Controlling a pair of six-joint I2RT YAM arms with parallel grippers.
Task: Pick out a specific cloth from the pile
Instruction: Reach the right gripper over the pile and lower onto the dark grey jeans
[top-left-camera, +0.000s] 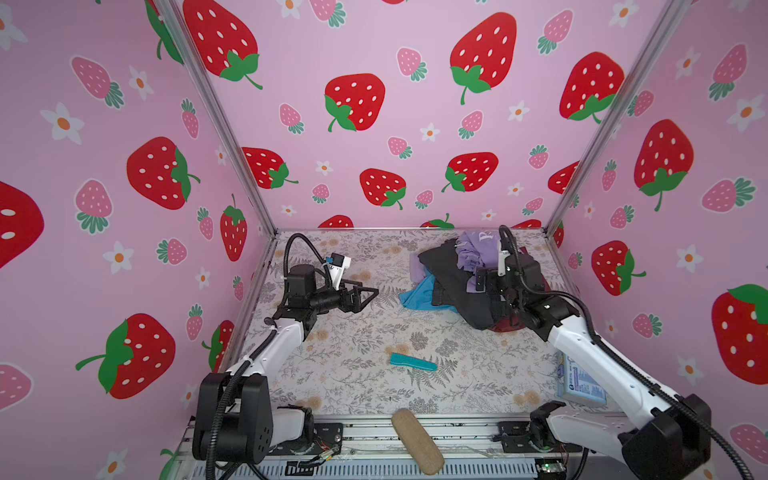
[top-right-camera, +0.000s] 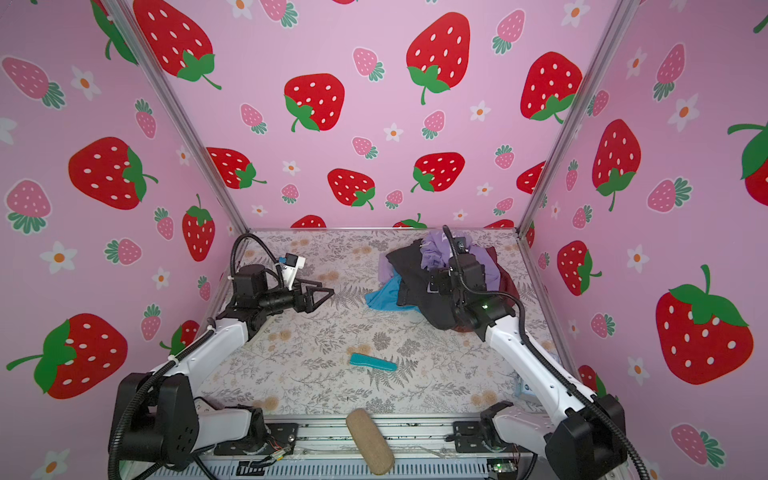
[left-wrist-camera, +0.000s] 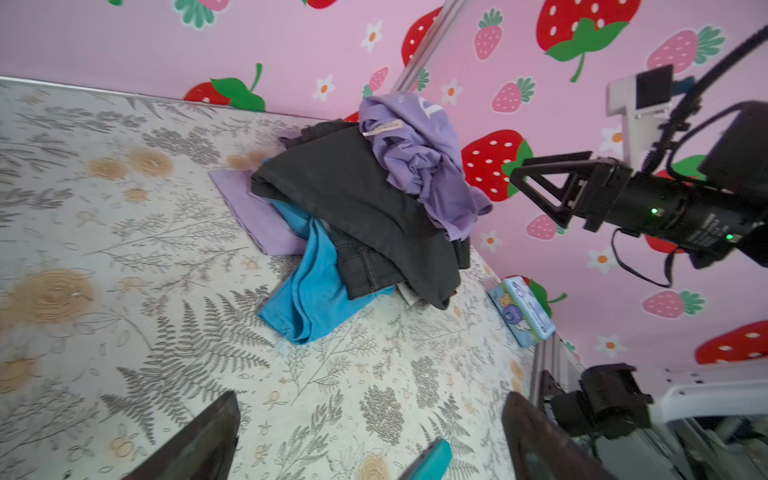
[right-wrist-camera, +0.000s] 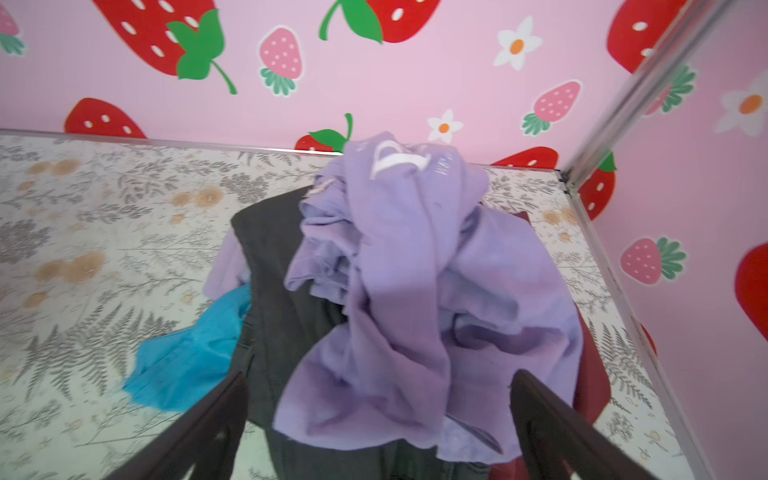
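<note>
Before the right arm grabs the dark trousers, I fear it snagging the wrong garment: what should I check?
1. Right gripper open, empty: ok.
2. Charcoal trousers visible: ok.
3. Trousers uncovered: not ok, lavender shirt lies on them.
4. Jaws framing trousers: not ok, shirt fills the gap in the right wrist view.
5. Left gripper apart from the pile: ok.
6. Trousers' hidden part free underneath: cannot tell.
</note>
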